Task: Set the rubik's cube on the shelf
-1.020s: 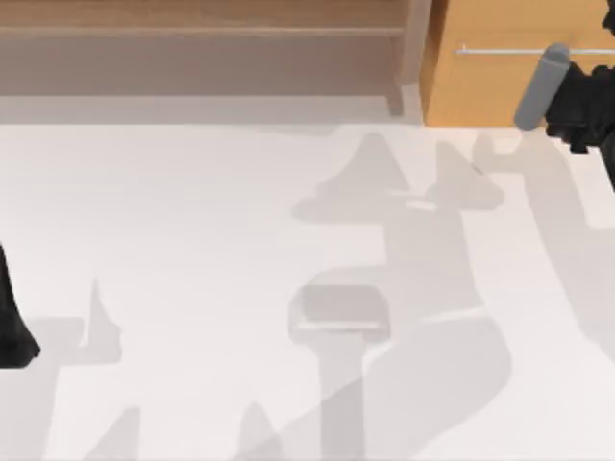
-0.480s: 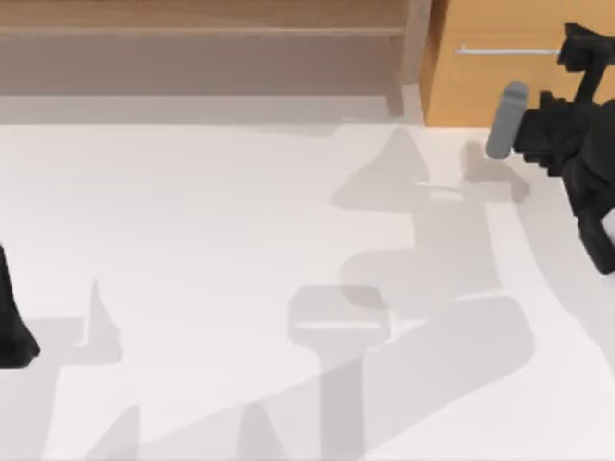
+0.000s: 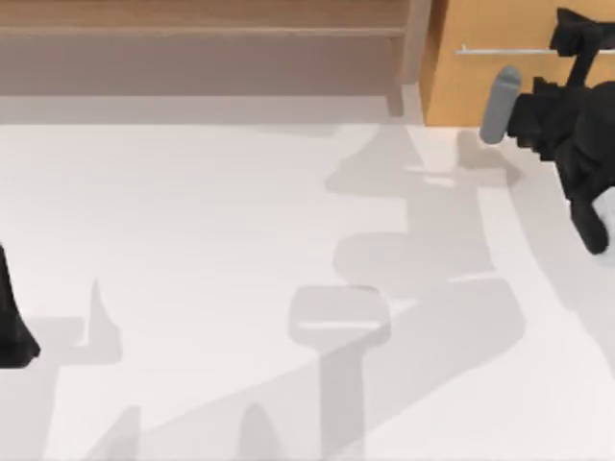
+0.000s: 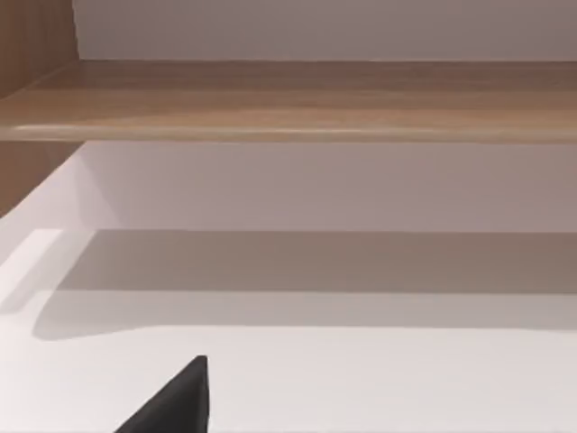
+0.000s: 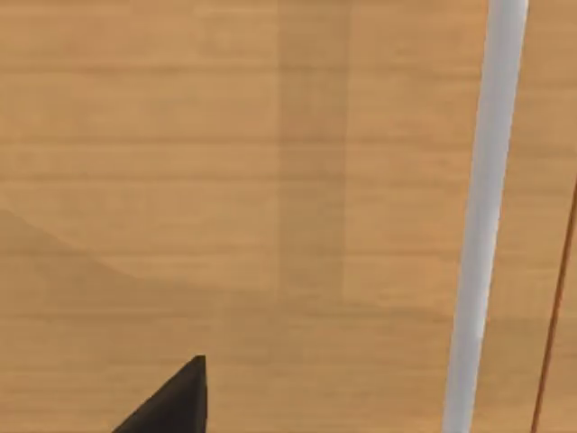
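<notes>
The rubik's cube is out of view. The shelf (image 3: 192,31) is a long light-brown board along the table's back left, with an upright side post (image 3: 415,48) at its right end. The left wrist view faces this shelf (image 4: 297,99) across bare white table. My right gripper (image 3: 577,34) is at the back right, against the front of an orange-tan drawer (image 3: 480,86) and beside its thin silver handle (image 3: 500,50). The right wrist view looks straight at the drawer front (image 5: 225,180), with the handle (image 5: 482,216) close by. My left arm (image 3: 12,322) is parked at the table's left edge.
The white table (image 3: 192,211) stretches from the shelf to the front edge, crossed by grey arm shadows. A grey cylinder (image 3: 498,104) of the right arm sticks out over the table's back right, just in front of the drawer.
My right arm has swung leftward into view from the right edge and then back toward the drawer front, bringing its gripper up to the silver handle. The left arm has not moved.
</notes>
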{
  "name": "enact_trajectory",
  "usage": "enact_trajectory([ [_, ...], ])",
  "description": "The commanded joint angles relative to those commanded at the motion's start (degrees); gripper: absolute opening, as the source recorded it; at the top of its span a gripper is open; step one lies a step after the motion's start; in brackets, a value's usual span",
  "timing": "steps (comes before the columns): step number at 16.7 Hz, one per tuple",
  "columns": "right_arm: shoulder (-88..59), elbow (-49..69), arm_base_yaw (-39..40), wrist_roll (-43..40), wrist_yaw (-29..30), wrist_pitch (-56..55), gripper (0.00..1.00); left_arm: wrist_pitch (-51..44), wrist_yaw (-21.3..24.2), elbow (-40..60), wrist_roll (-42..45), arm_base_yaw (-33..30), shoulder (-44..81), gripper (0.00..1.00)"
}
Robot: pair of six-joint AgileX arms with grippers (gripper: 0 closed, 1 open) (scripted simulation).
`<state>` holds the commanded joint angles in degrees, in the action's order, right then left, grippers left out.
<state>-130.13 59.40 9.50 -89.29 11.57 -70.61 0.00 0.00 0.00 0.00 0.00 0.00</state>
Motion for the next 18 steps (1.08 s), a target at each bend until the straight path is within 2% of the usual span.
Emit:
enact_trajectory([
  [5,-0.6,1.4,-0.1,0.0,-0.1,0.8,1.00,0.0,0.0,0.0,0.0,0.0,0.0,1.00],
  [18,-0.6,1.4,-0.1,0.0,-0.1,0.8,0.02,0.0,0.0,0.0,0.0,0.0,0.0,1.00],
])
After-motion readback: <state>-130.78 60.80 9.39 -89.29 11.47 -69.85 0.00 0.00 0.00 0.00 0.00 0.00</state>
